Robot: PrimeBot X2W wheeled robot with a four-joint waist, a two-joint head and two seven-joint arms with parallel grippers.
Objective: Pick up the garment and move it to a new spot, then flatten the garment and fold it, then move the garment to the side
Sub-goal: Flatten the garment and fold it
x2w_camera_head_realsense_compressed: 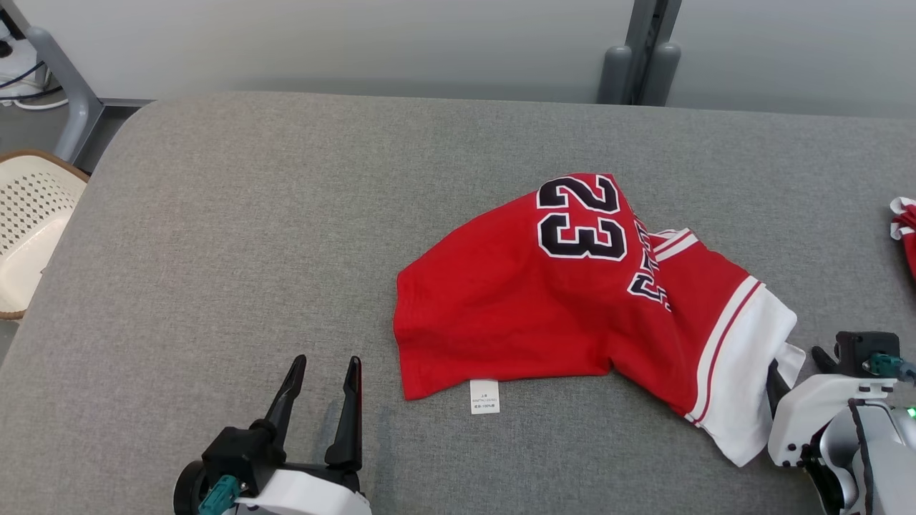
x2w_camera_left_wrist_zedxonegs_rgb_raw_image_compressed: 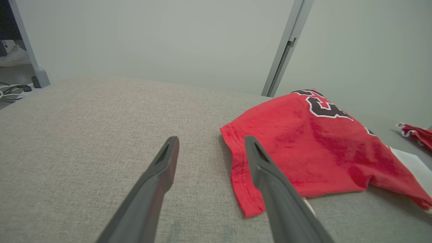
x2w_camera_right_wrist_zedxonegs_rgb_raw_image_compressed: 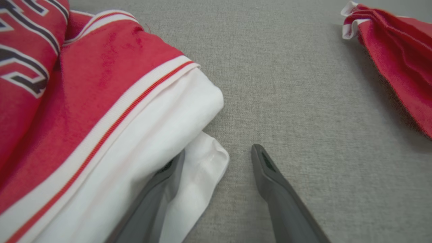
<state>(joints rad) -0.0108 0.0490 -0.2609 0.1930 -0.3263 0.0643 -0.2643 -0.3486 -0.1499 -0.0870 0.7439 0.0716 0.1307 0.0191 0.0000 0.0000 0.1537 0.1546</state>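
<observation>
I see the crumpled red number-23 jersey [x2w_camera_head_realsense_compressed: 572, 300] lying right of centre on the grey fabric worktop [x2w_camera_head_realsense_compressed: 286, 214]. My left gripper [x2w_camera_head_realsense_compressed: 326, 361] stands spread beside it; my right gripper [x2w_camera_right_wrist_zedxonegs_rgb_raw_image_compressed: 217, 152] too, one finger among its white hem.

The left gripper [x2w_camera_head_realsense_compressed: 325, 361] and right gripper [x2w_camera_right_wrist_zedxonegs_rgb_raw_image_compressed: 217, 152] have 2 dark fingers [x2w_camera_head_realsense_compressed: 351, 408], white housings [x2w_camera_head_realsense_compressed: 308, 497], teal connectors [x2w_camera_head_realsense_compressed: 220, 493].

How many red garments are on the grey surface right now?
2. A crumpled red jersey numbered 23 lies right of centre; a bunched red-and-white cloth sits at the far right edge, partly cut off.
</observation>
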